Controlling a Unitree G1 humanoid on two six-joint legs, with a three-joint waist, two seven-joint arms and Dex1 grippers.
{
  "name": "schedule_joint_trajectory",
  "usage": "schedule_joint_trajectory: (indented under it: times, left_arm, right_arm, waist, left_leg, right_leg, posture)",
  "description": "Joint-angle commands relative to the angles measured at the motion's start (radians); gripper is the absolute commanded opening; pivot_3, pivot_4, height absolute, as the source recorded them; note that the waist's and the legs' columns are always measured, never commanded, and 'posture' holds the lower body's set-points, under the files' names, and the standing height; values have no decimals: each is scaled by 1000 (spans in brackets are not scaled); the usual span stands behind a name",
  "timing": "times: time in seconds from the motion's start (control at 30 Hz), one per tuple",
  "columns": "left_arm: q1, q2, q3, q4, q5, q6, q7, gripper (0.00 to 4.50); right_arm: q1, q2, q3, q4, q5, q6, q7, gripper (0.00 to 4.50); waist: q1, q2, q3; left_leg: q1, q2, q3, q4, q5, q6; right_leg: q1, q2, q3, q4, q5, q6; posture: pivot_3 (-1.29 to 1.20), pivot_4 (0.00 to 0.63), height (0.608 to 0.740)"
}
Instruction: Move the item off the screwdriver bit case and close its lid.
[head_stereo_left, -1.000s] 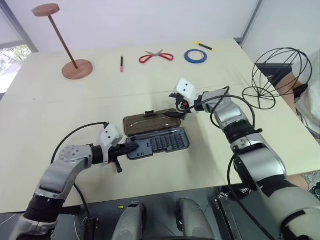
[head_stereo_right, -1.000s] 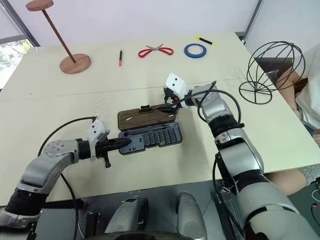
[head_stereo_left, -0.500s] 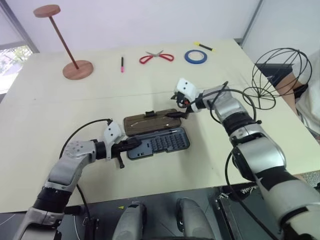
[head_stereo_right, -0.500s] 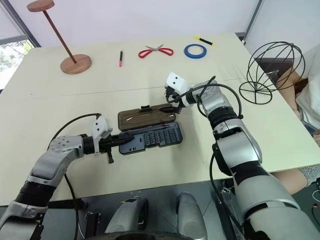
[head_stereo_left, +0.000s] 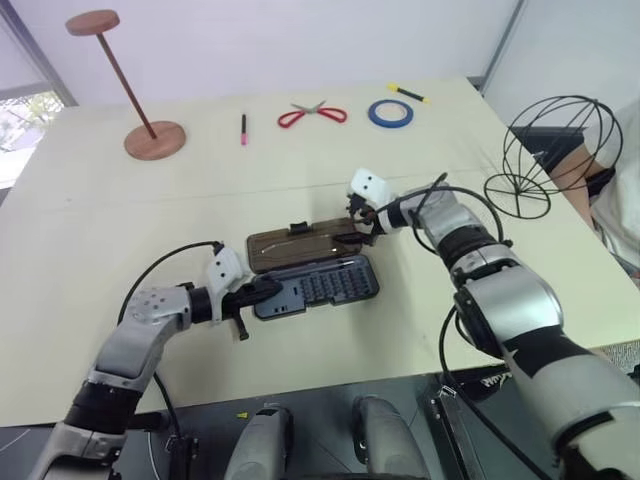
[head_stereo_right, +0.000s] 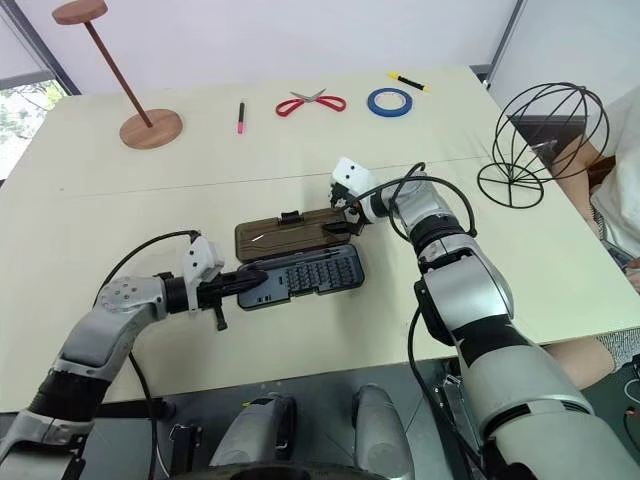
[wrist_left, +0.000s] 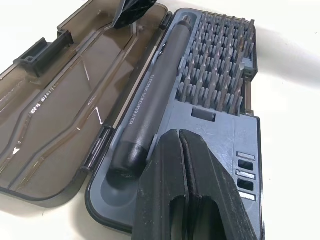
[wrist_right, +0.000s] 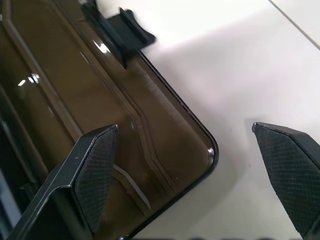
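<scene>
One blue-grey bit case (head_stereo_left: 318, 287), smoky-brown lid (head_stereo_left: 300, 243) open; one black wire globe cage (head_stereo_left: 555, 150) far right.
Left gripper (wrist_left: 181, 137) pinched shut on tray; right gripper (wrist_right: 197, 170) wide astride lid corner; left wrist view reveals one grey driver handle (wrist_left: 150, 112).

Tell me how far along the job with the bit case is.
Done: the wire cage stands on the table, apart from the bit case. In hand: the left pincer, shut, rests on the tray's end, and the right pincer, open, straddles a corner of the lid. Left: the lid lies flat open and needs folding shut.
</scene>
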Motion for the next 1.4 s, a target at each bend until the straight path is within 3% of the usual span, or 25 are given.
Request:
schedule_joint_trajectory:
  times: [0.03,0.37,0.47,0.67,0.7,0.73,1.03,1.4]
  left_arm:
    - [39,3,-23,17,35,13,11,21]
    - [70,-2,-19,-22,36,12,47,21]
    - [74,-3,-19,-31,36,15,56,0]
    - [69,-2,-16,-34,36,18,71,0]
    - [70,-2,-14,-34,36,17,71,0]
    - [69,-2,-13,-32,37,16,71,0]
    - [66,-9,-8,-20,44,10,77,0]
    - [27,-33,-2,23,53,-5,85,0]
  right_arm:
    - [-44,13,-18,5,-17,-4,-32,4500]
    - [-47,30,-24,18,-54,-7,-71,4500]
    - [-44,34,-27,19,-57,-5,-72,3760]
    - [-49,48,-41,24,-55,11,-80,600]
    - [-49,49,-43,24,-57,12,-81,161]
    - [-50,51,-45,26,-59,13,-82,50]
    - [-47,46,-42,16,-79,-17,-92,5]
    - [-6,-37,51,-116,-222,-387,-320,5]
  waist:
    - [0,0,0]
    - [0,1,0]
    - [0,1,-1]
    - [0,1,-1]
    - [-2,0,-1]
    - [-5,0,-2]
    - [-23,0,-2]
    - [-22,0,-1]
  left_leg:
    - [0,0,0,0,0,0]
    - [1,0,0,0,0,0]
    - [1,0,0,0,0,0]
    - [1,0,0,0,0,0]
    - [1,0,0,0,0,0]
    - [2,0,0,0,0,0]
    - [12,2,1,-12,1,-2]
    - [15,3,1,-12,2,-3]
  right_leg:
    - [0,0,0,0,0,0]
    - [0,0,0,0,0,0]
    - [0,0,0,0,0,0]
    - [1,0,0,0,0,0]
    - [1,0,0,0,0,0]
    - [1,1,0,1,0,0]
    - [4,3,0,2,-2,-6]
    - [7,4,0,2,-2,-7]
  posture:
    - [0,150,740]
    - [0,150,740]
    - [0,150,740]
    - [0,150,740]
    - [0,150,740]
    - [0,150,740]
    - [0,150,740]
    - [0,150,740]
